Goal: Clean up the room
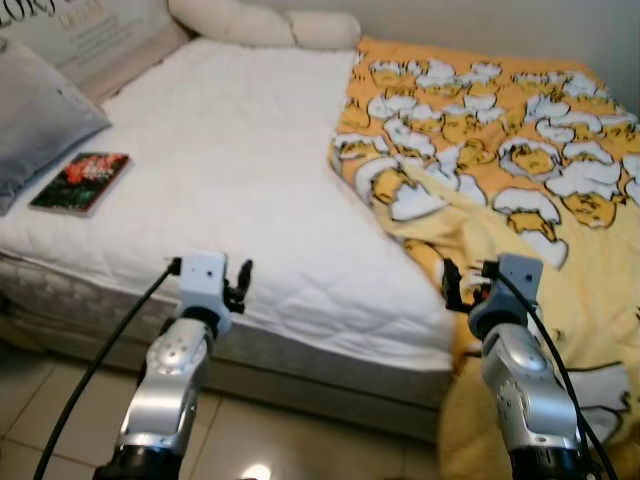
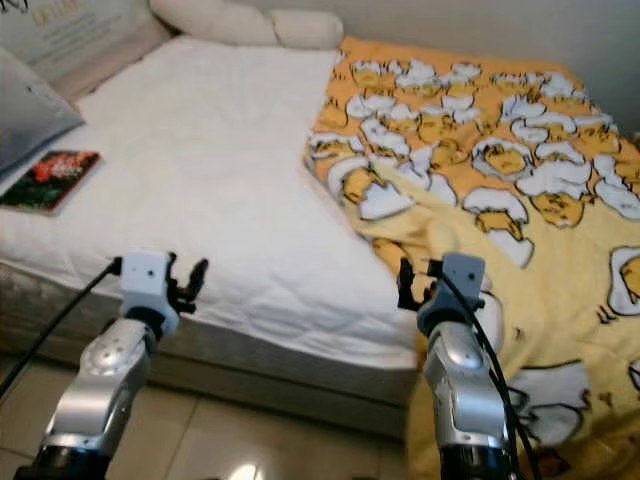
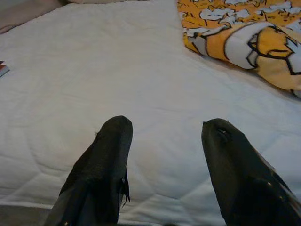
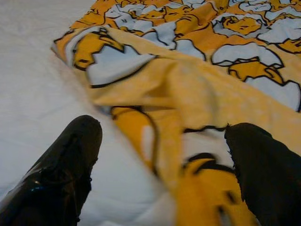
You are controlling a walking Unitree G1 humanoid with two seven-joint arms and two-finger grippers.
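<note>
Right tool (image 1: pixel 456 283) fingers apart, empty, raised at the bed (image 1: pixel 230 170) edge; yellow blanket (image 1: pixel 500 160) bunched just ahead, covering the bed's right side, long axis running away. Left tool (image 1: pixel 238 283) also apart, over bare mattress. Right arm nearer. Book (image 1: pixel 82 181) far left.

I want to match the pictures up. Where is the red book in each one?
Left eye view: book at the left, on the white mattress.
Right eye view: book at the left edge.
Left wrist view: a corner.
Shared landmark: yellow blanket.
</note>
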